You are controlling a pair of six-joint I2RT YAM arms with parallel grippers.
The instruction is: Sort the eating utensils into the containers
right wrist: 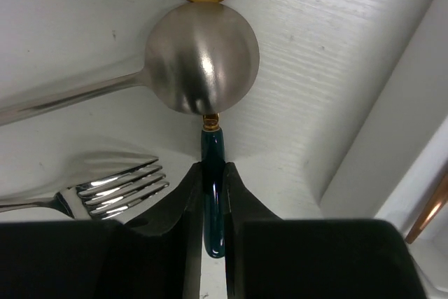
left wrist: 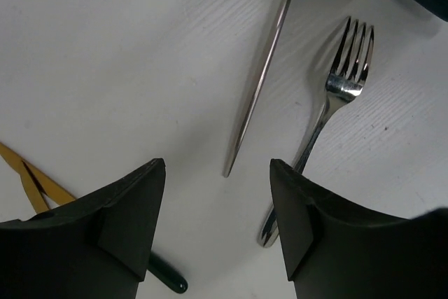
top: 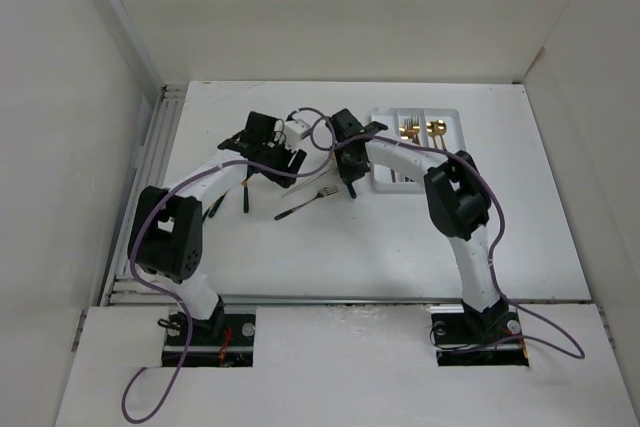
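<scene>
We log two arms of one build, left arm [top: 195, 187] and right arm [top: 478, 267]: white tubular links, chunky black joint housings [top: 165, 237], black bases [top: 205, 327]. A purple cable [top: 140, 387] runs along each. On the left gripper [left wrist: 217, 166], the fingers [left wrist: 126, 229] are matte black, broad and wedge-shaped.

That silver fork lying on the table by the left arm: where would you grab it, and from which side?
Grip the slim handle, midway along, from straight above. The silver fork lies flat on the table, so probably only a top-down pinch across the handle's narrow width works; the tines are wider. The open left gripper hangs above it.
</scene>
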